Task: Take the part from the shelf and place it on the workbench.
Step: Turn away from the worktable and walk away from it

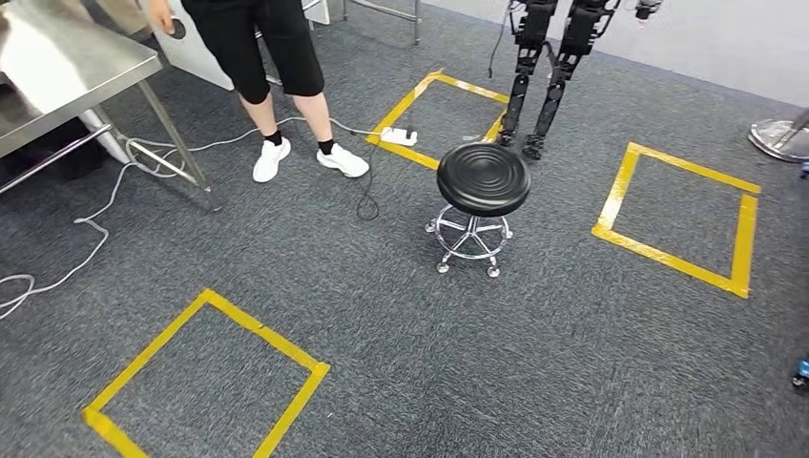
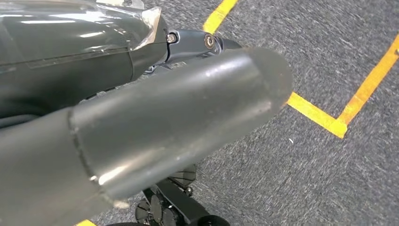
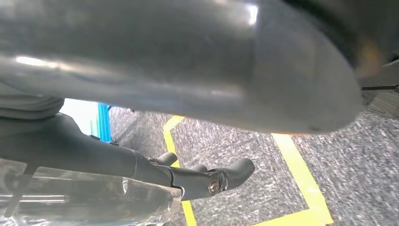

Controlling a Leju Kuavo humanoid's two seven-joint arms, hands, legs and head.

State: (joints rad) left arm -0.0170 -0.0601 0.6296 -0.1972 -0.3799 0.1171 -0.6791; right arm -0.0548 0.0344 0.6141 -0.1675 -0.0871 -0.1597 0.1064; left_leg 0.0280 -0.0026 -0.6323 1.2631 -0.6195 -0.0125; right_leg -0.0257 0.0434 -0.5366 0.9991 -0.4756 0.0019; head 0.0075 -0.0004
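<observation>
Grey carpet (image 1: 382, 305) with yellow tape squares (image 1: 205, 377), black stool (image 1: 483, 178) centre, steel counter (image 1: 57, 67) far left; left hand (image 2: 155, 127), right hand (image 3: 188, 66): open and empty.

- One black round stool (image 1: 483, 178) on a chrome wheeled base.
- Three yellow tape squares on the grey carpet: one near the camera on the left (image 1: 205, 377), one behind the stool (image 1: 441, 119), one on the right (image 1: 679, 218).
- One person (image 1: 272, 67), seen from the waist down, with two white shoes (image 1: 307, 159).
- One steel tabletop (image 1: 59, 59) at the far left.
- One other legged robot (image 1: 546, 67), its two dark legs standing at the back.
- One white power strip (image 1: 398, 136) on the tape; the cables round it look like two or three, too tangled to count surely.
- One chrome round base (image 1: 780, 136) at the right edge.
</observation>
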